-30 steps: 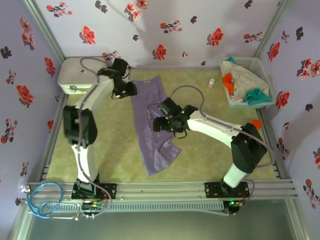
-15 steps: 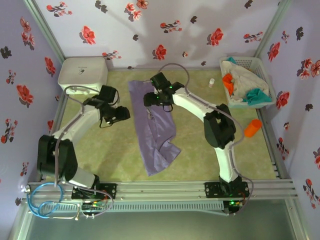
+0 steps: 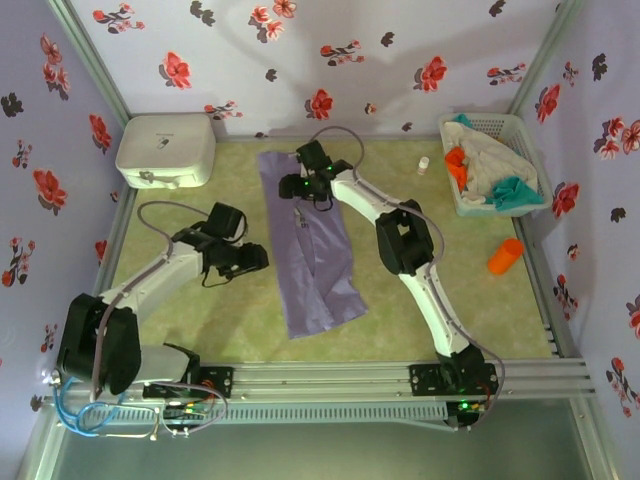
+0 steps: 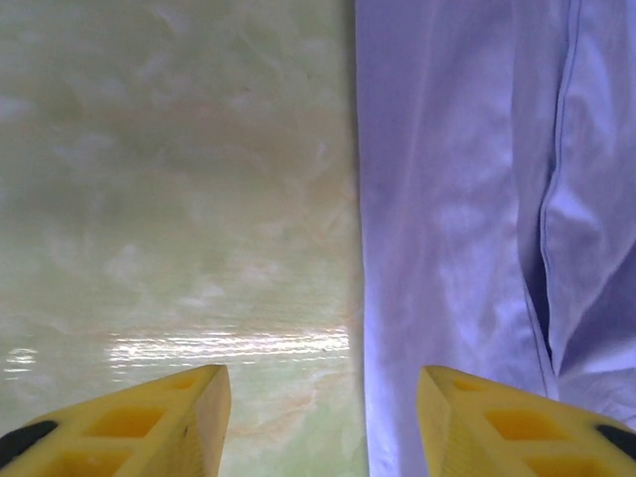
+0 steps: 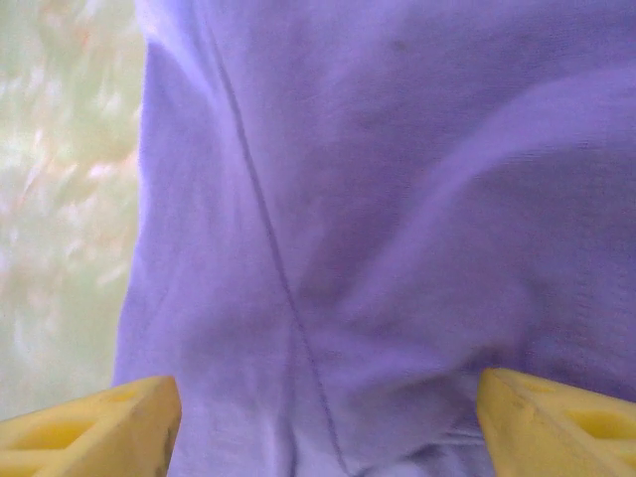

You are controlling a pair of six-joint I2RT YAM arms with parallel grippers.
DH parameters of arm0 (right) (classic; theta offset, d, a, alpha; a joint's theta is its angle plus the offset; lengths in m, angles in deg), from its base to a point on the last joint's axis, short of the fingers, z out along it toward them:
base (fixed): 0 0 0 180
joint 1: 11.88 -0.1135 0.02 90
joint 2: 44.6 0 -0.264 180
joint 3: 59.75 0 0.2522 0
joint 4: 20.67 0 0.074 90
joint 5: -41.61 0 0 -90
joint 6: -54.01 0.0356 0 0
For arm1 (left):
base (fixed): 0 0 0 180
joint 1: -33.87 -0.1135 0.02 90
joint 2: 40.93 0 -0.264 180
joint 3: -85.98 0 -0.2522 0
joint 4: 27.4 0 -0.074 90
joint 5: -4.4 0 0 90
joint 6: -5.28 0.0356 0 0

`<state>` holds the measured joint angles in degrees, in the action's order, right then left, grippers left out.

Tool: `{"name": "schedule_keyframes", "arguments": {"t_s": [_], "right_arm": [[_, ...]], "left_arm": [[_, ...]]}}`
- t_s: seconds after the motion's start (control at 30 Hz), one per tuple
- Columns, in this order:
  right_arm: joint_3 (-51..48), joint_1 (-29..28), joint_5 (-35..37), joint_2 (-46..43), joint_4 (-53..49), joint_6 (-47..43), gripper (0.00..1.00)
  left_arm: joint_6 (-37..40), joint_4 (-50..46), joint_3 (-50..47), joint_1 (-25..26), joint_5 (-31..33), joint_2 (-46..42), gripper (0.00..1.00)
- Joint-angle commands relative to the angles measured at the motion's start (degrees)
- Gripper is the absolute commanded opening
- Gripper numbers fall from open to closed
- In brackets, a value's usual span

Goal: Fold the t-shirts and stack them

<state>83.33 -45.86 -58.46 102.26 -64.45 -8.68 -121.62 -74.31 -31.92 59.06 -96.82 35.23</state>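
Top external view: we see the shirt point(image 3: 315, 250) lying mid-table point(image 3: 500, 310) as a long strip, running far to near. Our right gripper point(image 3: 300, 187) hovers open over its far end. The left gripper point(image 3: 250, 262) (nearer the middle) hangs open just left of its edge.

A white rounded box point(image 3: 165, 148) sits in the far corner, up and left of the left gripper point(image 3: 256, 262). Well right of the right gripper point(image 3: 295, 188) are a small white bottle point(image 3: 424, 165) and a white lattice basket point(image 3: 497, 124). An orange cylinder point(image 3: 505, 255) lies nearer on the green mat point(image 3: 200, 320).
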Motion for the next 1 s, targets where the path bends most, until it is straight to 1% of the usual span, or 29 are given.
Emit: {"name": "schedule_keyframes", "arguments": {"t_s": [0.0, 0.07, 0.13, 0.2, 0.27, 0.33, 0.4, 0.47, 0.6, 0.73, 0.83, 0.97], "right_arm": [[1.5, 3.2, 4.1, 2.8, -5.1, 1.9, 0.79], [2.1, 4.7, 5.8, 2.5, -7.3, 2.2, 0.79], [2.4, 5.8, 9.4, 2.1, -10.1, 2.4, 0.79], [1.2, 6.7, 9.2, 1.5, -10.5, 2.4, 0.79], [0.5, 7.2, 10.8, 1.1, -11.8, 2.5, 0.79], [-0.7, 7.5, 9.5, 0.2, -11.1, 1.9, 0.79], [-3.4, 7.5, 4.6, -1.3, -6.6, -0.2, 0.81], [-4.3, 7.5, 2.2, -2.3, -4.3, -1.8, 0.82], [-4.3, 7.5, 0.2, -5.8, -4.1, -5.0, 0.82], [-7.1, 7.5, 0.8, -11.8, -5.6, -5.9, 0.82], [-12.2, 7.5, 3.1, -17.4, -8.8, -4.5, 0.81], [-27.3, 8.0, 3.4, -27.7, -5.4, -0.8, 0.79]], "left_arm": [[-3.1, 3.6, -0.7, 1.9, -1.1, 1.5, 0.52], [-3.3, 3.7, 0.3, 3.0, -1.6, 3.3, 0.52], [-3.1, 3.7, 1.4, 4.1, -1.8, 5.1, 0.51], [-3.3, 4.0, 2.0, 5.0, -1.9, 6.7, 0.51], [-3.6, 4.4, 2.3, 5.6, -2.5, 7.9, 0.51], [-4.0, 5.1, 2.2, 6.3, -3.4, 8.8, 0.5], [-4.4, 6.2, 1.9, 7.2, -4.4, 9.7, 0.5], [-4.8, 6.5, 1.7, 8.0, -5.2, 10.6, 0.49], [-6.9, 7.7, -0.4, 8.9, -7.9, 10.9, 0.47], [-7.1, 7.4, -2.6, 9.5, -8.3, 9.1, 0.47], [-6.0, 6.2, -3.7, 9.9, -8.5, 8.5, 0.48], [-4.9, 4.2, -4.6, 10.5, -8.7, 8.3, 0.52]]}}
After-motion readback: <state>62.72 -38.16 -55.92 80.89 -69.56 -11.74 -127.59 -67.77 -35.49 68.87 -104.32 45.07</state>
